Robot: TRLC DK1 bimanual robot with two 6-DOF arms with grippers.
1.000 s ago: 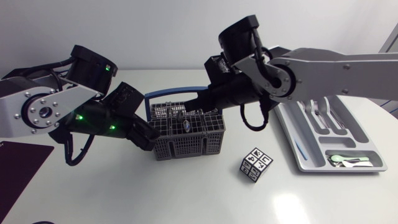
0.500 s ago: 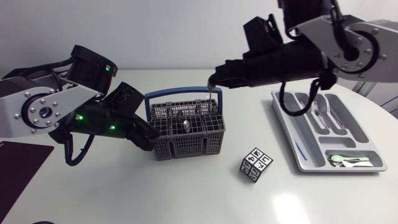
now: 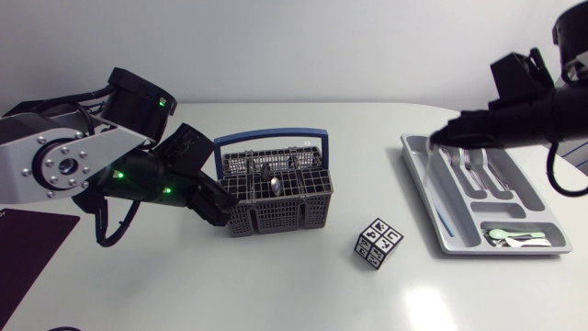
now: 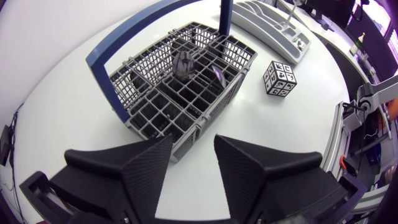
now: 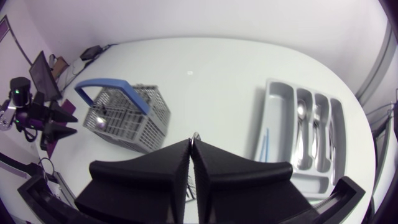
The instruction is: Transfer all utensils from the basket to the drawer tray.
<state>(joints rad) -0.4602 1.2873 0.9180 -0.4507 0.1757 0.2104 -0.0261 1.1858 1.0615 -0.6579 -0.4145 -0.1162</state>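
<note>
The grey wire basket (image 3: 296, 210) with a blue handle stands mid-table, a spoon (image 3: 275, 186) and other utensils upright in it. My left gripper (image 3: 220, 200) is open by its front left corner; in the left wrist view the basket's (image 4: 180, 93) corner sits just beyond the left fingertip. My right gripper (image 3: 441, 138) hangs over the far left corner of the grey drawer tray (image 3: 443, 234), shut on a thin metal utensil. A good length of the utensil hangs (image 5: 195, 134), blurred, past the right gripper (image 5: 191, 144). The tray (image 5: 267, 124) holds forks (image 3: 470, 165) and spoons in its slots.
A black-and-white marker cube (image 3: 378, 243) lies between basket and tray, toward the front. A dark purple mat (image 3: 28, 244) covers the front left corner. Pale green utensils (image 3: 510, 236) lie in the tray's front compartment, and a thin blue item (image 3: 438, 221) in its left slot.
My right arm lifted the utensil out of the basket and swung right, now reaching the tray's far left corner. The left arm and basket have not moved.
</note>
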